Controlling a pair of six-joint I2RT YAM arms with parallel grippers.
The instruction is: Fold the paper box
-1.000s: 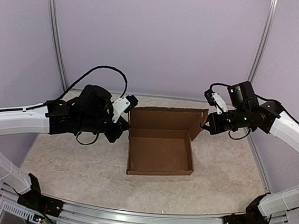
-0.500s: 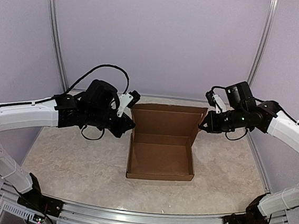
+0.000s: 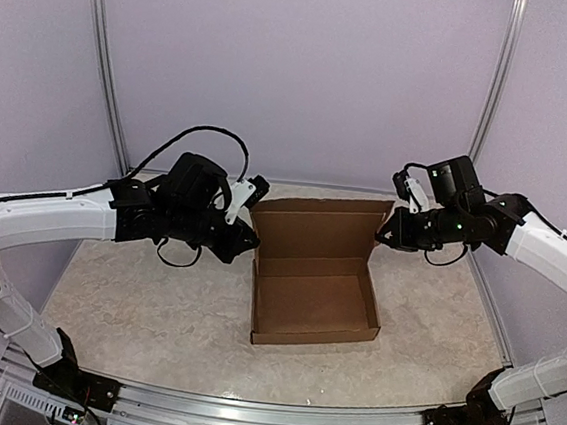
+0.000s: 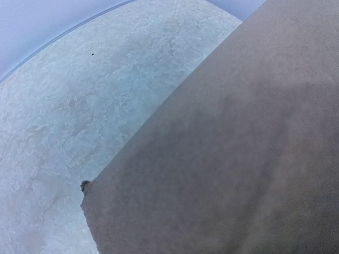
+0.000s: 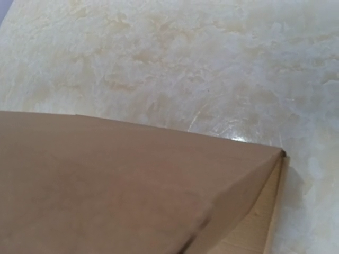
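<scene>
Top external camera: fixed high at the near side, facing forward and down. It stands far off and takes in the whole table (image 3: 154, 301) and the paper box (image 3: 311, 296). Left and right wrist cameras: each very near the cardboard, looking past it onto the table. All three views share box and table.

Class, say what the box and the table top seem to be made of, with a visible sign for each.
Paper box: brown cardboard, matte; creased folds, raw cut edges.
Table: pale mottled stone or stone-look laminate, slightly glossy; it shows a glint.
</scene>
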